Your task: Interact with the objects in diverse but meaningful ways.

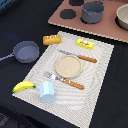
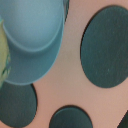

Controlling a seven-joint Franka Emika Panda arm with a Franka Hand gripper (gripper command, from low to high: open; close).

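Toys lie on a pale striped mat (image 1: 95, 80) in the middle of the exterior view. A yellow banana (image 1: 23, 86) sits at the lower left corner of the mat, and a light blue cup (image 1: 46, 91) stands just beside it. Near the top left corner of the mat is an orange-brown bread loaf (image 1: 51, 39). A flat yellow packet with a red mark (image 1: 85, 44) lies near the top right of the mat. In the middle is a round tan plate (image 1: 68, 66). A knife (image 1: 79, 56) lies above the plate and a fork (image 1: 63, 80) lies below it; both have orange handles.

Left of the mat, on the dark table (image 1: 17, 22), is a grey pan (image 1: 25, 51) with its handle pointing to the left edge. At the top of the frame is a pink toy stove (image 1: 70, 22) with dark round burners. A dark grey pot (image 1: 92, 12) stands on it. A pale bowl (image 1: 123, 16) peeks in at the upper right edge.

The wrist view shows the pink stove top (image 2: 75, 65) up close, with dark burners (image 2: 107, 45) and a bluish grey pot (image 2: 32, 40). The gripper is not seen in either picture, so I cannot tell how its jaws are.
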